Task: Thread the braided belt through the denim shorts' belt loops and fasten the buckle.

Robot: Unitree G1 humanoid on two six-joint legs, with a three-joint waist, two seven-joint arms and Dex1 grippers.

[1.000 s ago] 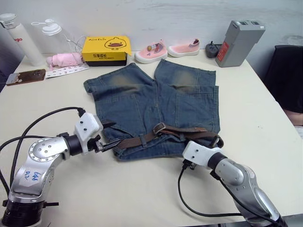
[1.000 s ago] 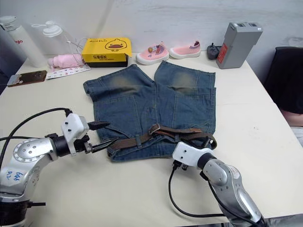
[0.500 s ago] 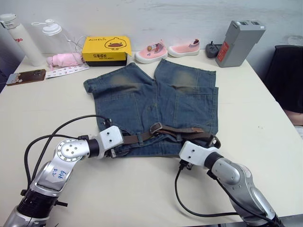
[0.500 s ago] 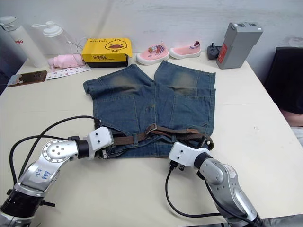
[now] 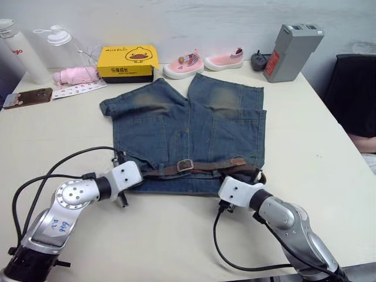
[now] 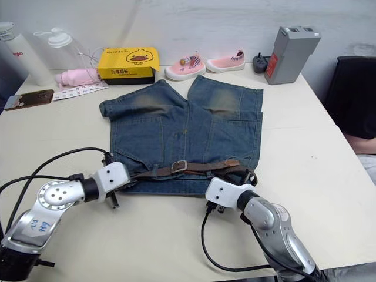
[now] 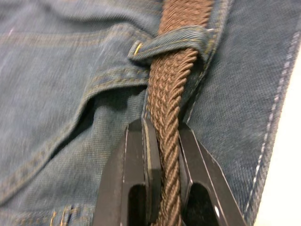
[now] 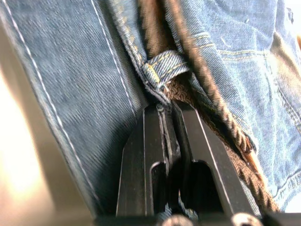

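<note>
Braided belt lies along the denim shorts waistband on the tabletop, buckle mid-front. Our left pincer is clenched on the belt just short of a belt loop — right pincer looks closed at another loop, on what we cannot tell. We'd pull slowly along the waistband — keep the strap flat.

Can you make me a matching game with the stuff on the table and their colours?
Things:
1. box with a duck
2. little shoes
3. denim shorts
4. braided belt

Colours:
A. blue
B. brown
C. yellow
D. pink

Pairs: 1-C, 2-D, 3-A, 4-B
</note>
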